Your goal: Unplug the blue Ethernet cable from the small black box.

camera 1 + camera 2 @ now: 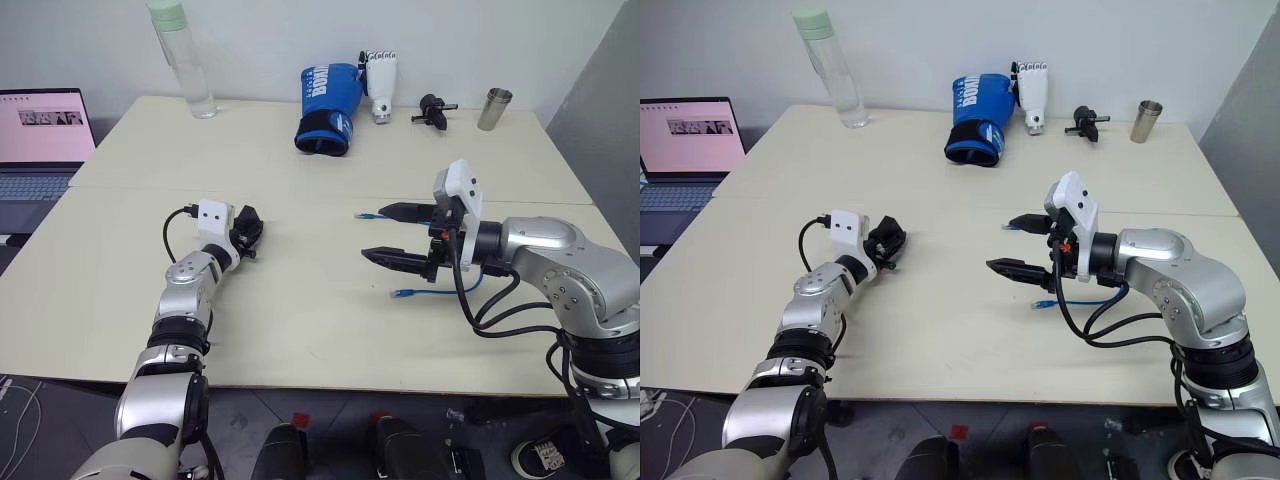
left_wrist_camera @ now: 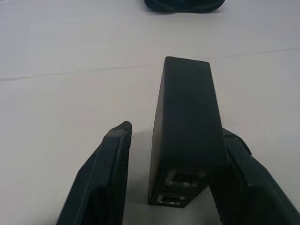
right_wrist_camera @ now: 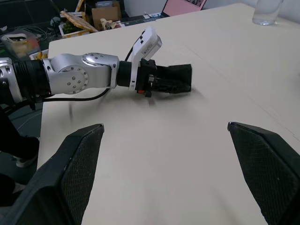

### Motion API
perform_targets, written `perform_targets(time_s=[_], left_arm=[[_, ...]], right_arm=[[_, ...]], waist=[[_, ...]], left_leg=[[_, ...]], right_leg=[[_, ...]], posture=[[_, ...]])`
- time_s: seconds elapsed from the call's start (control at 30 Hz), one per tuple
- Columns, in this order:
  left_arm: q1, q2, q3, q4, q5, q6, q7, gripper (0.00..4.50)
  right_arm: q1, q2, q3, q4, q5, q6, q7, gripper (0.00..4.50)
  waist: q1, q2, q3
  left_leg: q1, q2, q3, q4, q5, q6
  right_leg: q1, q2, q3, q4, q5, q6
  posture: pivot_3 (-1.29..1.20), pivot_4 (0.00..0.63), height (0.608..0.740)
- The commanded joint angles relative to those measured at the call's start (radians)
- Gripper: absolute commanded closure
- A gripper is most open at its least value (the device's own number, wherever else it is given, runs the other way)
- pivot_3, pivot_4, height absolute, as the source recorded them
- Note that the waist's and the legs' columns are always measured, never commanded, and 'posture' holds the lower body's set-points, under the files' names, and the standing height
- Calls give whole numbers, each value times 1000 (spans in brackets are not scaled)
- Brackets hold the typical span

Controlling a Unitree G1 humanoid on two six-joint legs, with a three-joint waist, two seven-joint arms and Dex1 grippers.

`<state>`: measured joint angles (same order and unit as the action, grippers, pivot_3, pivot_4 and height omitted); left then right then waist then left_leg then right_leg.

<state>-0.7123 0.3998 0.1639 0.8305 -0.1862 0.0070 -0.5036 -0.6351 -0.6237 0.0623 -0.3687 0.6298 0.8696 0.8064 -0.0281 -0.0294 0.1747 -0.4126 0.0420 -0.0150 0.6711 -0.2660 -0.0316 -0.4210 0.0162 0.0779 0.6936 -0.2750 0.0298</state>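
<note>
The small black box [image 2: 187,108] stands on its edge on the table between the fingers of my left gripper [image 1: 248,230]. The gripper is open: one finger [image 2: 110,164] stands off the box with a gap, and the other lies against its side. The box's near ports look empty. The blue Ethernet cable [image 1: 440,290] lies loose on the table at the right, with one plug [image 1: 366,215] near my upper right finger and the other plug [image 1: 401,294] below. My right gripper [image 1: 378,232] hangs open above the cable, holding nothing.
At the back of the table are a clear bottle [image 1: 187,60], a blue boxing glove [image 1: 328,108], a white robot hand [image 1: 380,85], a black gadget [image 1: 432,110] and a metal cup [image 1: 494,108]. A laptop [image 1: 40,140] sits off the left edge.
</note>
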Motion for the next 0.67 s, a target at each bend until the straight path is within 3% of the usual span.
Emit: perform_targets(time_s=[0.03,0.13,0.23,0.33,0.47,0.67], left_arm=[[-13,41,18,-89,-23,53,-35,1275],[-6,83,11,-157,-27,129,-70,648],[-12,200,-38,-269,-18,279,-202,24],[-26,332,-91,-359,-33,419,-384,24],[-28,482,-126,-453,-69,449,-633,24],[-54,562,-142,-473,-92,444,-803,24]], right_arm=[[12,-21,-28,-37,15,-12,16,0],[30,-43,-36,-43,23,-16,38,0],[49,-104,-77,-57,53,7,73,0],[58,-186,-130,-52,94,36,118,0],[57,-285,-175,-18,114,79,154,0],[99,-343,-206,27,89,60,155,0]], waist=[[0,0,0],[0,0,0],[-1,0,0],[-3,1,0],[-1,1,0],[-1,1,1]], left_leg=[[-1,0,-1,1,0,0],[-5,1,-7,5,0,0],[-5,0,-8,5,0,0],[-5,0,-8,5,0,0],[-4,0,-8,5,0,0],[-4,0,-8,5,0,0]], right_leg=[[0,0,-1,0,0,0],[0,0,-7,0,0,0],[0,0,-7,1,0,0],[0,0,-8,1,0,-1],[1,0,-9,1,-1,-2],[1,0,-9,2,-3,-4]], posture=[[0,150,740],[0,150,740],[0,150,740],[0,150,740],[0,150,740],[0,150,740]])
